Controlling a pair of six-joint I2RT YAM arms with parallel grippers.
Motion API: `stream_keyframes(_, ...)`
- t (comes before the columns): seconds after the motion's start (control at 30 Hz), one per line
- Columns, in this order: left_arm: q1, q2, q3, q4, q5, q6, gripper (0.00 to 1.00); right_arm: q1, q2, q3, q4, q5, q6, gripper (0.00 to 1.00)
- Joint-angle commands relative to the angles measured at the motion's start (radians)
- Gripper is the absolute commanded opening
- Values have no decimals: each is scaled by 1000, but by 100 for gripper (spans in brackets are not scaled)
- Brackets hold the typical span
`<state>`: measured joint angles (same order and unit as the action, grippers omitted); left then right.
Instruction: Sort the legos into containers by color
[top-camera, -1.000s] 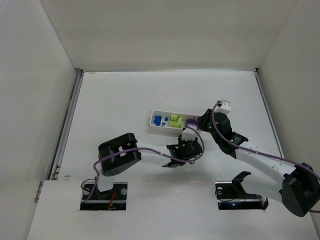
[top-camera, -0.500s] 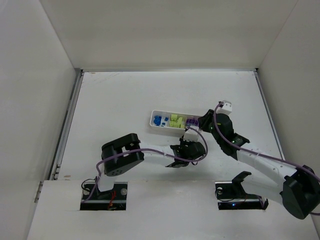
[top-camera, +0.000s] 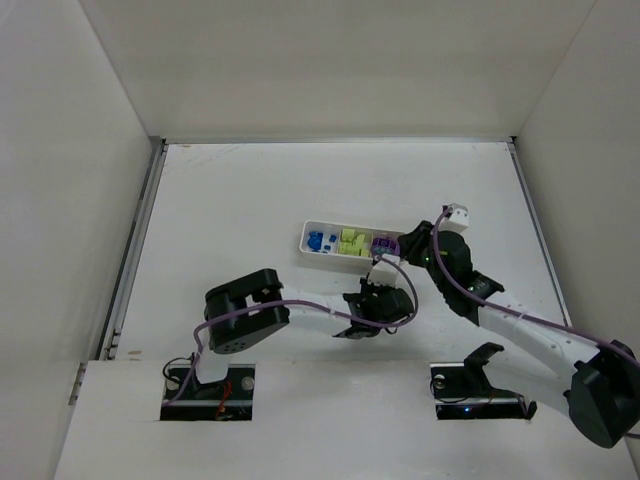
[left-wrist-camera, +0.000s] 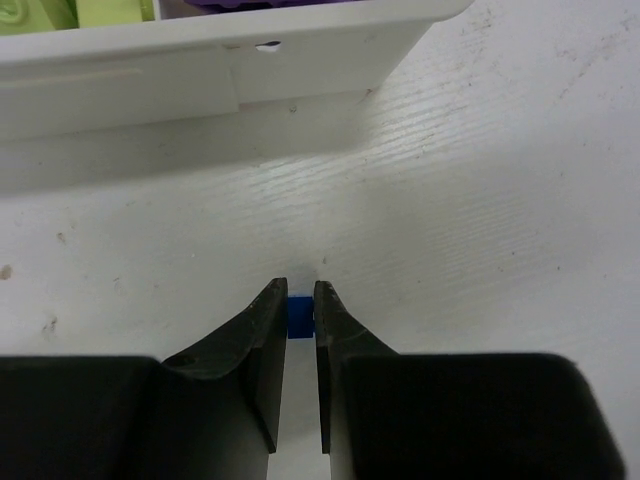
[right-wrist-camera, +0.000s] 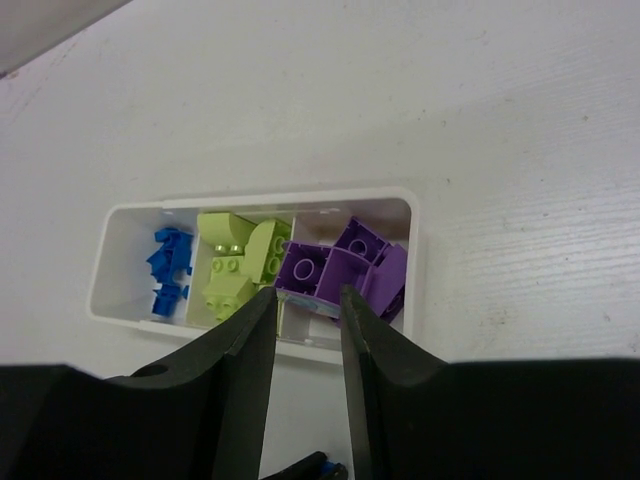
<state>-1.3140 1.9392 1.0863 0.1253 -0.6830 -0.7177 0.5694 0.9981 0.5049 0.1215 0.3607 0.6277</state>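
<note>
The white three-compartment tray (top-camera: 305, 240) holds blue pieces (top-camera: 318, 241) on the left, lime-green blocks (top-camera: 350, 242) in the middle and purple blocks (top-camera: 381, 241) on the right. My left gripper (top-camera: 372, 292) is low over the table just in front of the tray's right end. In the left wrist view it (left-wrist-camera: 299, 300) is shut on a tiny blue cube (left-wrist-camera: 300, 316), with the tray wall (left-wrist-camera: 150, 80) ahead. My right gripper (right-wrist-camera: 308, 300) hovers over the tray's near rim, jaws a little apart and empty, above the purple blocks (right-wrist-camera: 345, 260) and beside the green ones (right-wrist-camera: 235, 265).
White walls enclose the white table on three sides. The left arm's forearm and cable lie across the table in front of the tray. The left gripper's tip with the blue cube shows at the bottom of the right wrist view (right-wrist-camera: 315, 468).
The left gripper has shifted slightly right and nearer. The right gripper has barely moved and is still over the tray's purple end.
</note>
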Motion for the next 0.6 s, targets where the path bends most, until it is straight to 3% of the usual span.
stream_keyframes(0.0,-18,-132,-29,-50,-75,13,8,-7,-29,-14,53,-11,10,39)
stream_keyframes(0.17,41,-328,-107,-29,-72,54,9,-9,-24,-22,69,-11,17,43)
stream_keyframes(0.33,210,-454,-181,23,-6,81,9,-4,-21,-29,75,1,18,46)
stream_keyframes(0.57,459,-441,-200,112,152,141,11,-21,-93,-75,95,84,30,52)
